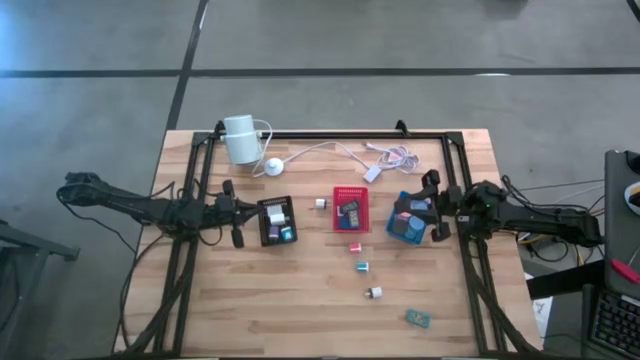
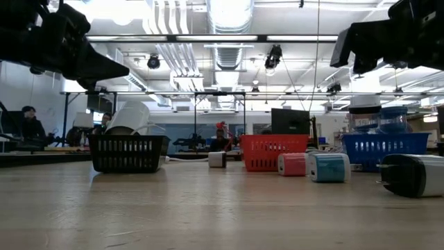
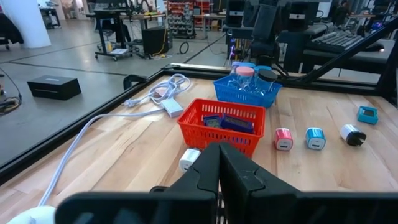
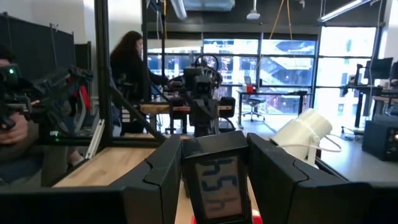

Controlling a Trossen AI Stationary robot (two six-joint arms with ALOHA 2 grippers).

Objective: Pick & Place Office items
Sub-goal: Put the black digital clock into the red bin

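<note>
Our right gripper (image 4: pixel 214 180) grips a small digital clock (image 4: pixel 216 180), upright, display facing its camera; our left gripper (image 3: pixel 219 168) is closed, empty.

The only readable marks are digits on the display of the small dark clock (image 4: pixel 216 180) between the right gripper's (image 4: pixel 217 177) fingers; they appear sideways and look like 4, 5, 4, though uncertain.

you see two thin black arms with black cables, and thick, chunky black fingers (image 4: pixel 283 180) with slanted edges.
</note>
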